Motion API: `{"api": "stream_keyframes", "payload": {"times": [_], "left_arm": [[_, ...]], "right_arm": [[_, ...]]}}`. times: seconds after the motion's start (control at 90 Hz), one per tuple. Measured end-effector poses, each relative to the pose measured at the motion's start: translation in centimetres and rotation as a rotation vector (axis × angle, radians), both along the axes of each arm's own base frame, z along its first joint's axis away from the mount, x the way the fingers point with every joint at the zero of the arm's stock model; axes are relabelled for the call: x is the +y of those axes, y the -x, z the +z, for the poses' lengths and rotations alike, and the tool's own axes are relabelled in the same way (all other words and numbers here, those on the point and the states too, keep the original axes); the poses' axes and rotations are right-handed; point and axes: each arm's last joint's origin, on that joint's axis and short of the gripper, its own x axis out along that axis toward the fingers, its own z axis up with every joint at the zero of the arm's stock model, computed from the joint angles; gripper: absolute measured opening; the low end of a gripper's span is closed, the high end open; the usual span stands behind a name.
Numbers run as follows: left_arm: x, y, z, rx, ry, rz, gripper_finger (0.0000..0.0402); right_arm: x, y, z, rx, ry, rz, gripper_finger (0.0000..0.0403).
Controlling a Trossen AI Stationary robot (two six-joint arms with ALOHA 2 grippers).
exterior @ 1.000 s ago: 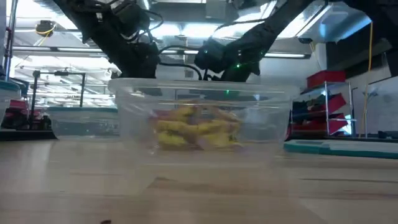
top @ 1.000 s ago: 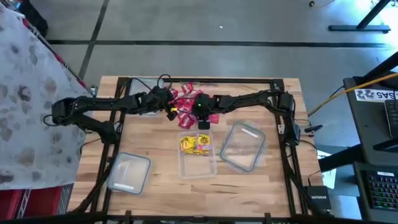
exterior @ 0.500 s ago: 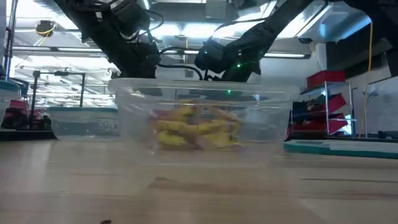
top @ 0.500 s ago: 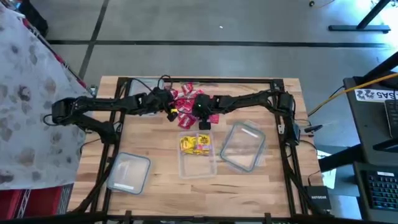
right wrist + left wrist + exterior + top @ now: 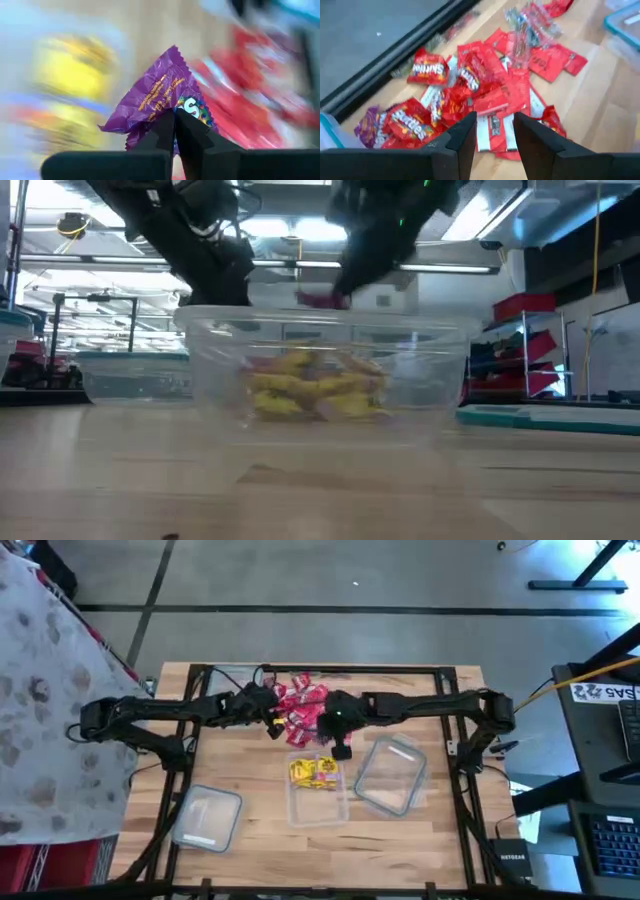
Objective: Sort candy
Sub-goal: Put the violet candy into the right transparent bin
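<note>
Four clear plastic tubs sit on the wooden table (image 5: 250,850): an empty one (image 5: 208,817) near the left front, one at the back left, a middle tub (image 5: 317,787) holding yellow candy (image 5: 314,771), and an empty teal-rimmed one (image 5: 392,776) to its right. In the low view the middle tub (image 5: 325,370) fills the foreground, its yellow pieces (image 5: 318,386) showing through the wall and both arms rising behind it.

The right gripper (image 5: 175,131) is clenched on a purple Skittles packet (image 5: 162,102), whose lower edge is pinched between the fingertips while the rest stands up above them. That gripper (image 5: 340,748) hangs just beside the middle tub's far rim.

The left gripper (image 5: 494,131) hovers with its fingers parted over the heap of red Skittles packets (image 5: 480,85); a white-backed piece lies in the gap between them, and a second purple packet (image 5: 366,131) lies off to one side. From above, the left gripper (image 5: 268,712) is at the edge of the red heap (image 5: 300,705).
</note>
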Motion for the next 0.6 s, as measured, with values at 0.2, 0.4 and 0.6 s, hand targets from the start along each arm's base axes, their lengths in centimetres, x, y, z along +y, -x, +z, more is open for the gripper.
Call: {"api": "stream_keyframes", "payload": {"times": [0.2,0.4,0.6], "left_arm": [[-0.1,-0.2,0.3,-0.034,-0.002,-0.002,0.0116],[-1.5,-0.5,0.4,-0.048,0.016,-0.043,0.0116],[-3.7,-1.1,0.6,-0.092,0.048,-0.105,0.0116]], "right_arm": [[5.7,-1.0,-1.4,-0.008,-0.108,0.256,0.0],[9.1,-2.1,-4.0,-0.038,0.031,0.409,0.0],[9.6,-2.7,-6.3,0.002,0.12,0.425,0.0]]}}
